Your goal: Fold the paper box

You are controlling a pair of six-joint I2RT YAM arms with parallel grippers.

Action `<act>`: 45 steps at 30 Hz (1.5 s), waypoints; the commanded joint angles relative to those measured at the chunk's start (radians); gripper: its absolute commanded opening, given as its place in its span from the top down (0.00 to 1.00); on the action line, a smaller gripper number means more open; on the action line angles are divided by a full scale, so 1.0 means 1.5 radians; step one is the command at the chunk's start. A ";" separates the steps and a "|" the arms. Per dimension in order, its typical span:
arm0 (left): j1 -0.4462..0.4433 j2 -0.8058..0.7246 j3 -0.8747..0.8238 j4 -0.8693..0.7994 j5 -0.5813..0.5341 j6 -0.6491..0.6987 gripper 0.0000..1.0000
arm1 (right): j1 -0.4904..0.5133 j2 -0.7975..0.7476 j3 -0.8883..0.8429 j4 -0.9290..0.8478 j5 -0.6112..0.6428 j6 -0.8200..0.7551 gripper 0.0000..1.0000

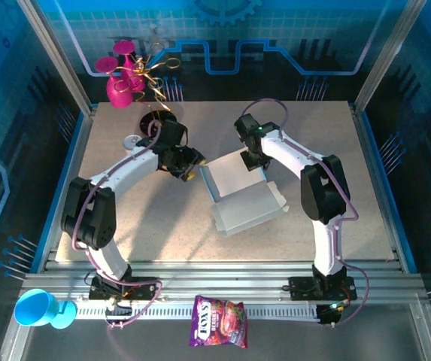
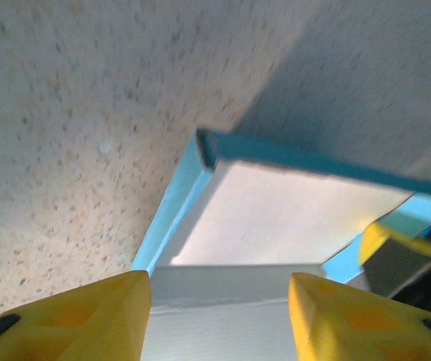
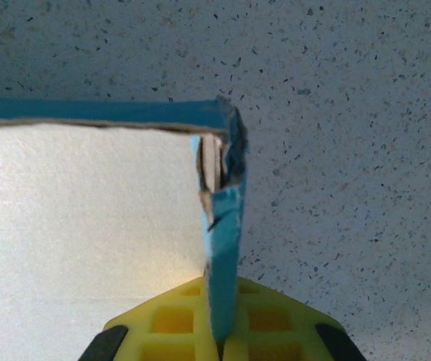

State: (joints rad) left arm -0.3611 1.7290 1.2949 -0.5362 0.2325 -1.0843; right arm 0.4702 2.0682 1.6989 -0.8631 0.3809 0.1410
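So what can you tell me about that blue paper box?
The paper box is thin cardboard, light blue outside and whitish inside, lying half-folded on the table. Some walls stand upright; a wider section lies at the near side. One corner looks torn. The right gripper pinches an upright wall; the left gripper is open at its left edge.

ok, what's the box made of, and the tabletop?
The paper box looks like thin cardboard: matte light-blue outside, whitish inside, and its torn corner shows brownish fibrous layers. The tabletop looks like pale speckled stone or composite with a matte finish; I can't tell which.
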 commanded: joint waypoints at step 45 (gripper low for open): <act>-0.083 0.162 0.061 -0.035 -0.072 -0.011 1.00 | 0.020 -0.072 0.264 -0.246 -0.004 0.155 0.22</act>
State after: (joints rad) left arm -0.4835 1.9602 1.3537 -0.5713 0.1268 -1.0607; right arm 0.5198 2.0426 2.0769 -1.1011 0.4072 0.2363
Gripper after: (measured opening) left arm 0.051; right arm 0.781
